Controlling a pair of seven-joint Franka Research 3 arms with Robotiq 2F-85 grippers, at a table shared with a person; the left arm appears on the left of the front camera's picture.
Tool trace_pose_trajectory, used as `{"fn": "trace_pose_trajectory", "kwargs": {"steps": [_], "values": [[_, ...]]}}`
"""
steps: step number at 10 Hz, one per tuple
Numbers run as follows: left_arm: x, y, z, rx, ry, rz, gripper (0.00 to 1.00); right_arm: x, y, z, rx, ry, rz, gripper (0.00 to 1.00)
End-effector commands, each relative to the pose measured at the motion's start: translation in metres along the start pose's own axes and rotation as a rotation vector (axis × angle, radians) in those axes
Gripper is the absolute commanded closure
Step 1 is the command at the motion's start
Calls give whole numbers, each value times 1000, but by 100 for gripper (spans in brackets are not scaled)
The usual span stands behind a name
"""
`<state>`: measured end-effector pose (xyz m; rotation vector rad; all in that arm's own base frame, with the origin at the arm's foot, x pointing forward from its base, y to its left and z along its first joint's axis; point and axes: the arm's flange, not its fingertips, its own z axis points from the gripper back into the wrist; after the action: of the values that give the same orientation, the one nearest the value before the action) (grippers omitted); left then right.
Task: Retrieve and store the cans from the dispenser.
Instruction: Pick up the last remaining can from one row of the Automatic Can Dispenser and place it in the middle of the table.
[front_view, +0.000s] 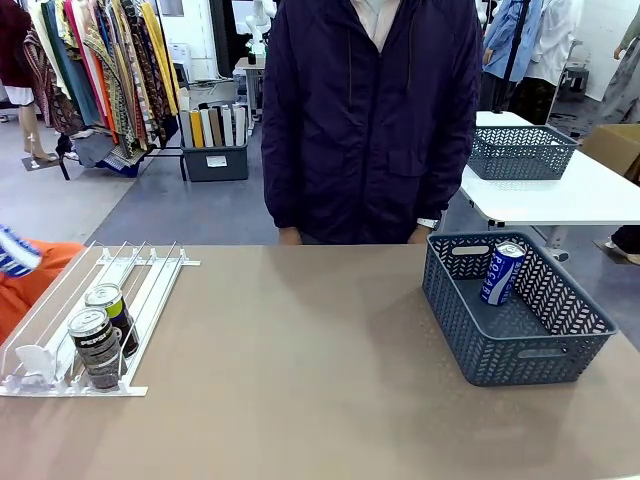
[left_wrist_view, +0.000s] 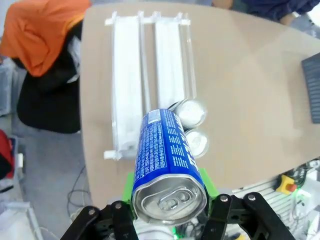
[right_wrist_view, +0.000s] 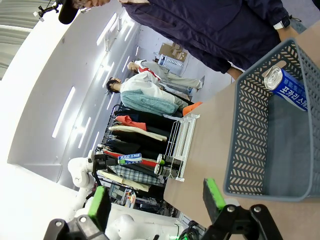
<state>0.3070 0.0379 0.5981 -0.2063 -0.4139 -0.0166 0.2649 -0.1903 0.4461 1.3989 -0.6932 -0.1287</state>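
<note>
Left gripper (left_wrist_view: 170, 196): I see both green pads (left_wrist_view: 208, 183) pressed against the sides of a blue-and-white can (left_wrist_view: 166, 150). The grip is firm. The can lies along the fingers, with its silver top facing my wrist camera. It hangs clear above the near end of the dispenser (left_wrist_view: 126, 80), at the left of the table (front_view: 300, 380).

Right gripper (right_wrist_view: 156, 200): the fingers are spread wide with nothing between them. It sits back on the near side, off the corner of the grey mesh basket (right_wrist_view: 248, 125).

Dispenser: the white rails run near to far. Two black cans stand one behind the other in a right-hand lane at the near end. The nearer can (front_view: 96, 350) is black with grey-white lettering. The one behind (front_view: 111, 312) has yellow-green markings. The rest of the lanes are bare.

Basket, right side of the table: one blue-and-white can (front_view: 501, 272) leans against the far wall.

A person in a dark jacket (front_view: 370, 120) stands at the far edge, hands low by the table.
</note>
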Motion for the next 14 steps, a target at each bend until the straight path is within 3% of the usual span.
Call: {"fn": "trace_pose_trajectory", "kwargs": {"steps": [1,4,6,7,10,14], "values": [[42,-70,-14,-23,-32,-77,100,4,4,-2,23,-20,3,0],[74,-253,-95,-77,153,-438,100,4,4,-2,23,-20,3,0],[57,-358,-164,-57,228,-568,100,4,4,-2,23,-20,3,0],[50,-386,-191,-34,206,-583,100,4,4,-2,23,-20,3,0],[14,-405,-262,4,370,-671,100,4,4,-2,23,-20,3,0],[10,-401,-279,-7,378,-674,100,4,4,-2,23,-20,3,0]]}}
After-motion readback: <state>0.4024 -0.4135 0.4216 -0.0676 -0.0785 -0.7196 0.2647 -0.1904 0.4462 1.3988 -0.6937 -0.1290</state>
